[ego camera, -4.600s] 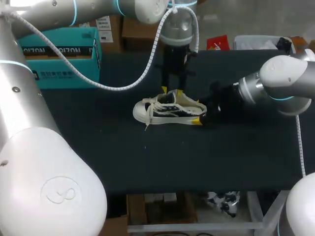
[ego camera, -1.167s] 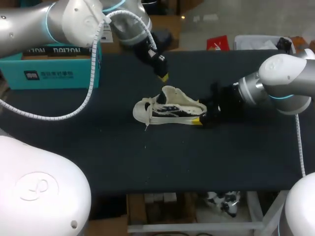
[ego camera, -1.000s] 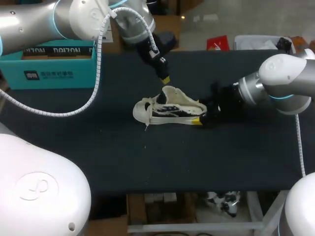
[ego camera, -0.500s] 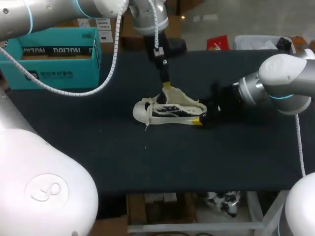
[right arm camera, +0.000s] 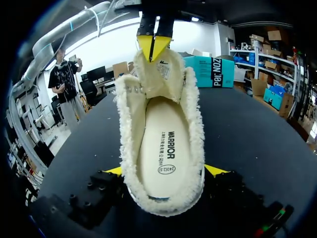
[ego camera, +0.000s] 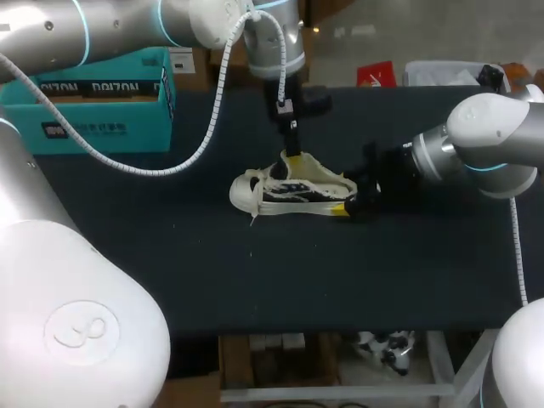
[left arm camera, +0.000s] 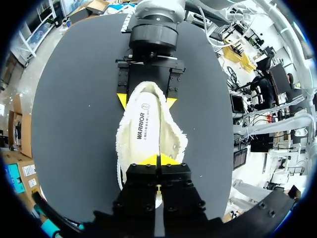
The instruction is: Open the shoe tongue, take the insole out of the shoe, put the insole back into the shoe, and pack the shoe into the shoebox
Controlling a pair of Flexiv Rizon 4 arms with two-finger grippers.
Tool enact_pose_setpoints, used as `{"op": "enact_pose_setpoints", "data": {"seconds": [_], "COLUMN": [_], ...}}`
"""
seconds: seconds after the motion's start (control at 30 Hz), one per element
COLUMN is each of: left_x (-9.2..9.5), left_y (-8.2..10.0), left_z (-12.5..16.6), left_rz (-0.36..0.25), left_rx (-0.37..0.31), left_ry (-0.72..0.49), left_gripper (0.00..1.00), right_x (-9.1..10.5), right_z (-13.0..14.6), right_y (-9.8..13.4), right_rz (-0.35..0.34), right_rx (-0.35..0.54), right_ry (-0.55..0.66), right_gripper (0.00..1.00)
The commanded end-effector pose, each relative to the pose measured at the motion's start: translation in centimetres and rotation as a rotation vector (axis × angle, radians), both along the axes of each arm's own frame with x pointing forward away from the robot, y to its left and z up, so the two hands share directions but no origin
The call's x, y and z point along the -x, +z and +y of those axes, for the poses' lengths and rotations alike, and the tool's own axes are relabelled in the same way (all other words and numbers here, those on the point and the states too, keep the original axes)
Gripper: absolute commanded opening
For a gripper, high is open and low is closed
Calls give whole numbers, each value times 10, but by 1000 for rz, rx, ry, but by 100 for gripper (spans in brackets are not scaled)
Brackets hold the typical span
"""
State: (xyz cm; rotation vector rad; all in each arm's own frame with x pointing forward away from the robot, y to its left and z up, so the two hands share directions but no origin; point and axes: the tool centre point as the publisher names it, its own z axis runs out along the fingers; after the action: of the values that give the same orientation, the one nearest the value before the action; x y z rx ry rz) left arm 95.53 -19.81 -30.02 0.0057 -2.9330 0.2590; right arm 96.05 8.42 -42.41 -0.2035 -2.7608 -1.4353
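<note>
One table [ego camera: 255,280]: dark top, spanning the middle of the head view from left to right.
Shoe [ego camera: 293,189]: cream with dark side panels, resting on the table at mid-frame, toe to the left, heel to the right.
Right gripper [ego camera: 347,197]: just right of mid-frame, its arm entering from the right edge; the fingers clasped the heel from both sides.
Insole [right arm camera: 166,144]: pale, lying flat inside the shoe.
Tongue [right arm camera: 161,69]: stood up at the far end of the opening, ahead of the right gripper.
Left gripper [ego camera: 293,155]: hung just above the shoe's middle, fingers pressed together, tips at the tongue's top edge; whether they pinched it could not be told.
Box [ego camera: 102,102]: teal, at the upper left, well apart from the shoe.
</note>
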Motion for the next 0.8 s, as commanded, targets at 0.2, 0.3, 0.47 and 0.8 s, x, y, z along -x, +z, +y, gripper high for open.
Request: {"op": "enact_pose_setpoints", "data": {"seconds": [0.2,0.3,0.47,0.8], "left_x": [6,4,2,6], "left_y": [-36,-44,-55,-32], "left_z": [-5,-4,-7,-15], "left_rz": [17,22,17,-58], "left_rx": [-9,-7,-27,-3], "left_ry": [-67,-72,-90,-145], "left_gripper": [0,0,0,0], "right_x": [0,0,0,0], "right_z": [-1,-1,-1,-1], "right_y": [-3,-3,-3,-3], "right_rz": [0,0,0,0], "right_rx": [-4,-4,-4,-4], "right_ry": [3,3,3,3], "right_gripper": [0,0,0,0]}}
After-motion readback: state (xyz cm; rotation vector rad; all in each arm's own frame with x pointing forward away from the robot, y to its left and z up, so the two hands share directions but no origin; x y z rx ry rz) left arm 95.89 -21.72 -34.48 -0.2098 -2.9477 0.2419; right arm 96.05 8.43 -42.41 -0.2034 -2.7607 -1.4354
